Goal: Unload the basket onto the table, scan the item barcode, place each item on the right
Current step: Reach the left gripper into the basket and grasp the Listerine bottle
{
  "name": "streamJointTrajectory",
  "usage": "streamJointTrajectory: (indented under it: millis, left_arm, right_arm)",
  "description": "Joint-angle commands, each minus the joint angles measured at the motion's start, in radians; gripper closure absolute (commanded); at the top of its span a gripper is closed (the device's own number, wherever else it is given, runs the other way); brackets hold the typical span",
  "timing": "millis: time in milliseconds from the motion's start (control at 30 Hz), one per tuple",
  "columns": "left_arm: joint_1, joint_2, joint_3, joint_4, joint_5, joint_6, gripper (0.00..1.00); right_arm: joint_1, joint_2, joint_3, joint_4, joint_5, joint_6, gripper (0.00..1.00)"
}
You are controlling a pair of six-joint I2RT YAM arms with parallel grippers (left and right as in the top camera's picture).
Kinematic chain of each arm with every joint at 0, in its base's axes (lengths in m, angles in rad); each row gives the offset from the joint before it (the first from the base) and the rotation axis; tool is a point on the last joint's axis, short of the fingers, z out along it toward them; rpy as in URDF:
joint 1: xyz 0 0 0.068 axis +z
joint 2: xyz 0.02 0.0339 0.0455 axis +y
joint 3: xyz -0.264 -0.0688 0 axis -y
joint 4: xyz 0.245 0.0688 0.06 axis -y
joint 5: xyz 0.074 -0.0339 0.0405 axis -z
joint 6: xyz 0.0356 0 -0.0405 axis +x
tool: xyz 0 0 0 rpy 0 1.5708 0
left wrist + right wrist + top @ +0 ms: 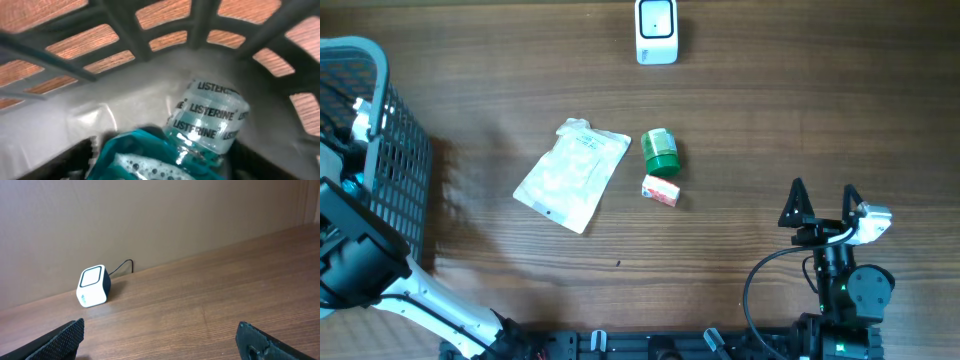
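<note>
In the left wrist view my left gripper [161,167] is down inside the dark mesh basket [120,20]. Its dark fingers [75,160] flank a clear Listerine bottle [210,120] of teal liquid. The picture is blurred, and I cannot see whether the pads press on the bottle. From overhead the basket [395,160] stands at the left edge with the left arm [355,255] reaching into it. The white barcode scanner [656,30] sits at the far middle edge and appears as the scanner [93,286] in the right wrist view. My right gripper [823,203] hovers open and empty near the front right.
A white pouch [572,174], a green round container [660,152] and a small red-and-white box [660,190] lie mid-table. The scanner's cable [122,265] runs toward the back wall. Bare wood lies between my right gripper and the scanner.
</note>
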Motion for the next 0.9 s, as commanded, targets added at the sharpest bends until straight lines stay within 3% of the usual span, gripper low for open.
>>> streamJointTrajectory:
  millis: [0, 133, 200, 367, 600, 867]
  left_arm:
    - [0.003, 0.035, 0.001, 0.009, -0.004, 0.021, 0.36]
    - [0.003, 0.035, 0.001, 0.013, -0.011, 0.021, 0.49]
    - [0.003, 0.034, 0.001, 0.025, -0.020, 0.020, 0.51]
    - [0.003, -0.004, 0.002, 0.037, -0.027, -0.001, 0.49]
    - [0.003, -0.182, 0.002, 0.091, -0.026, -0.200, 0.41]
    - [0.003, -0.418, 0.002, 0.069, -0.026, -0.333, 0.42]
  right_arm:
    - [-0.002, -0.001, -0.001, 0.006, 0.007, 0.004, 0.00]
    - [-0.002, -0.001, -0.001, 0.006, 0.007, 0.004, 0.00]
    - [-0.002, -0.001, -0.001, 0.006, 0.007, 0.004, 0.00]
    - [-0.002, -0.001, -0.001, 0.006, 0.007, 0.004, 0.00]
    - [-0.002, -0.001, -0.001, 0.006, 0.007, 0.004, 0.00]
    - [-0.002, -0.001, -0.001, 0.006, 0.007, 0.004, 0.00]
